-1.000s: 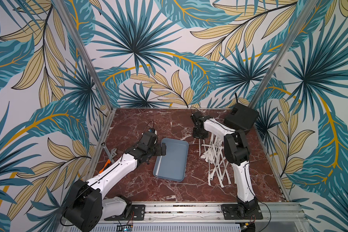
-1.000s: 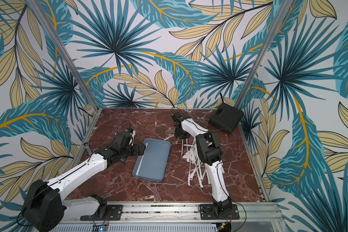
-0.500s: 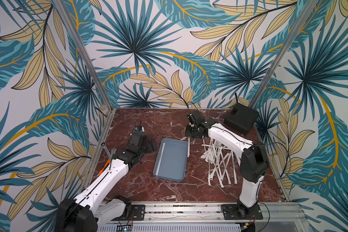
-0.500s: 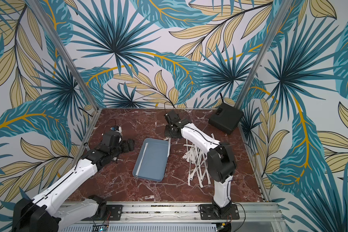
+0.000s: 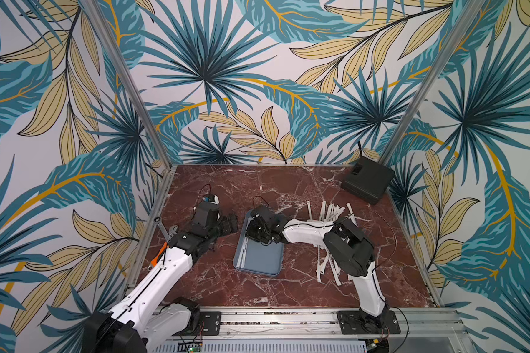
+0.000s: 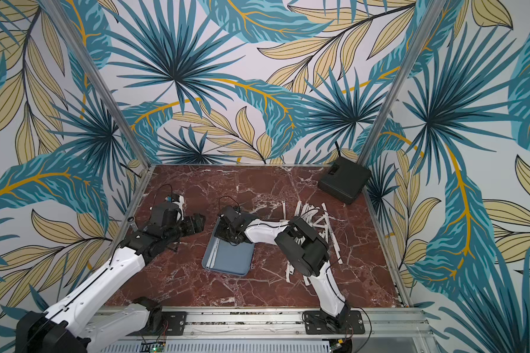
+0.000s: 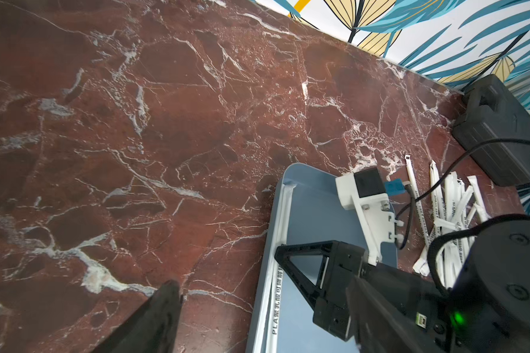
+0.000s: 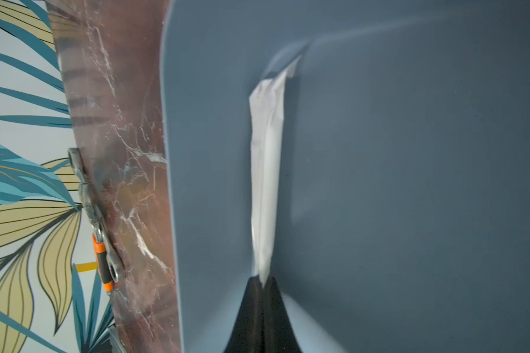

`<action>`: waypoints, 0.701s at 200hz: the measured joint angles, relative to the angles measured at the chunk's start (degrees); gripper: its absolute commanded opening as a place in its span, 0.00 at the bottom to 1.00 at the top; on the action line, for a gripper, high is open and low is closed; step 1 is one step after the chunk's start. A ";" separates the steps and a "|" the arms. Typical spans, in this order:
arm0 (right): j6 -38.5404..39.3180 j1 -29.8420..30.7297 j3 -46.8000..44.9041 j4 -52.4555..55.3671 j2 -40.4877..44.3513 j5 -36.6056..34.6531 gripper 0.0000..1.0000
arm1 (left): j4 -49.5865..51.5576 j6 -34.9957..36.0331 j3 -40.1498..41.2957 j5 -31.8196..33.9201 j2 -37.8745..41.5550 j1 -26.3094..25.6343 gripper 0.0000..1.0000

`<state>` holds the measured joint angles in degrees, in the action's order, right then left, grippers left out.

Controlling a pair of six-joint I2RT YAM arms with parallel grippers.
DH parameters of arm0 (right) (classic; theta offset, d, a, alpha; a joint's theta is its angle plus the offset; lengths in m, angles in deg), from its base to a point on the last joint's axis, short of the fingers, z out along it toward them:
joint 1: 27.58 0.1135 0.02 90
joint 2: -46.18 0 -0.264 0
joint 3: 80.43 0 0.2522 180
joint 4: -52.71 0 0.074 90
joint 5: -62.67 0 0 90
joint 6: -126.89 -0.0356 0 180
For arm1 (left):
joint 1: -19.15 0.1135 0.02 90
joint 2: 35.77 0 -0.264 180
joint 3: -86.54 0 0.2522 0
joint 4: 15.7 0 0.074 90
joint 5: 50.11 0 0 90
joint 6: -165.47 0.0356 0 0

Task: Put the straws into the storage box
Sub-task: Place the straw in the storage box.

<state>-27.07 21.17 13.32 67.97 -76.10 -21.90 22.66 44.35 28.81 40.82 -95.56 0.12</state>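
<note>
Right claw (image 8: 262,284) is pinched shut on one straw (image 8: 265,171) over the tray's (image 5: 259,262) far end, mid-bench (image 5: 257,293). Another straw lies along its left rim. Left claw (image 5: 231,222) is part-open and empty, just left of the tray. Loose pile (image 5: 329,211) sits toward the right edge.

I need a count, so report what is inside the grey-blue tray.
One wrapped straw lies along one long wall of the tray. The right gripper, shut on another straw, hangs over the far end and covers the floor beneath in both top views.
</note>
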 measured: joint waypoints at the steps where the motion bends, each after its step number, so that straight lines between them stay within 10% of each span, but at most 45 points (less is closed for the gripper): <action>1: -0.02 0.00 0.00 -0.02 0.00 0.02 0.05 | -0.02 -0.02 0.02 -0.07 0.00 0.00 0.90; 140: -1.31 0.17 0.83 4.02 0.59 -2.40 0.21 | -0.81 -0.39 0.33 -1.44 0.00 0.00 0.88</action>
<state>-28.39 21.34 14.15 71.99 -75.51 -24.30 21.85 43.96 29.14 39.37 -95.56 0.12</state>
